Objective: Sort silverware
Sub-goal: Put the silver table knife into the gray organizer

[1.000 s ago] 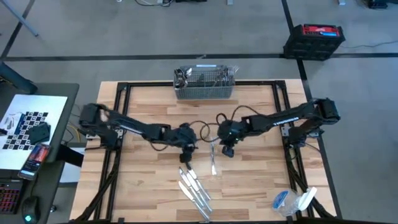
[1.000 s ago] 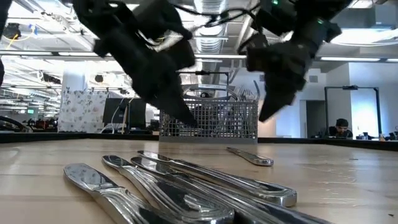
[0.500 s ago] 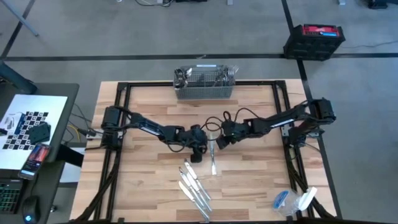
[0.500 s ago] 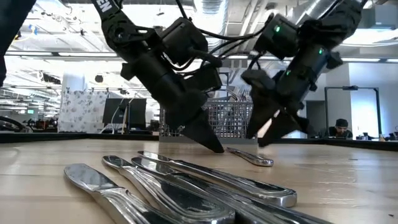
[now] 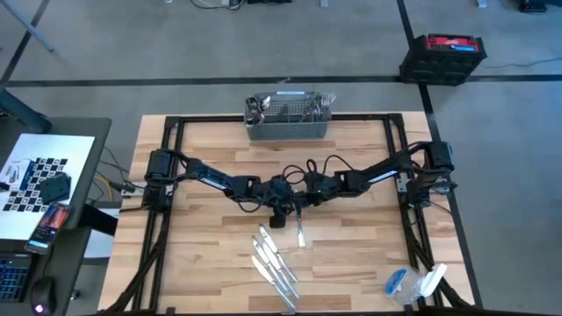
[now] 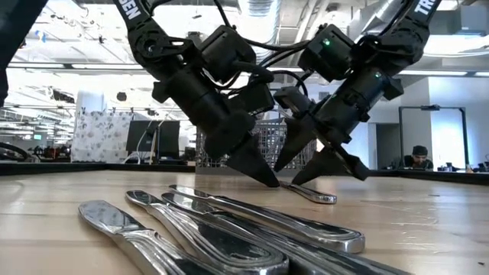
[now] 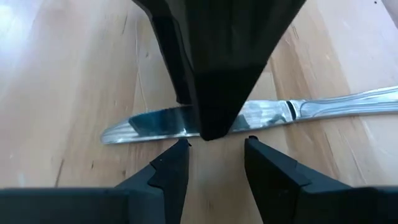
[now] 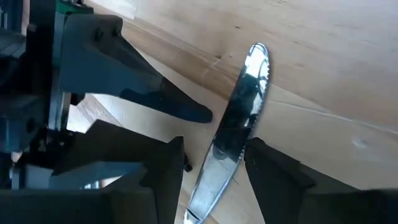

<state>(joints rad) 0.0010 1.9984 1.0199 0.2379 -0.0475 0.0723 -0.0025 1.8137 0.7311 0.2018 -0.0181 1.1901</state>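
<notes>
Many silverware [image 5: 309, 107] pieces upright in basket [image 5: 288, 128]

Two open end effectors [image 6: 263, 174] [image 6: 306, 172] over knife [image 6: 307, 192]

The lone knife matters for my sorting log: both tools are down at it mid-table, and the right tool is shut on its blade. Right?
Not quite: the right tool is open, its fingers either side of the lone knife, as the right wrist view shows. The left tool is down at it too.

We see both grippers crowding one table knife [image 5: 299, 226]; the knife row [image 5: 274, 267] blocks nearer, and the far basket [image 5: 288, 118] seems reachable.
</notes>
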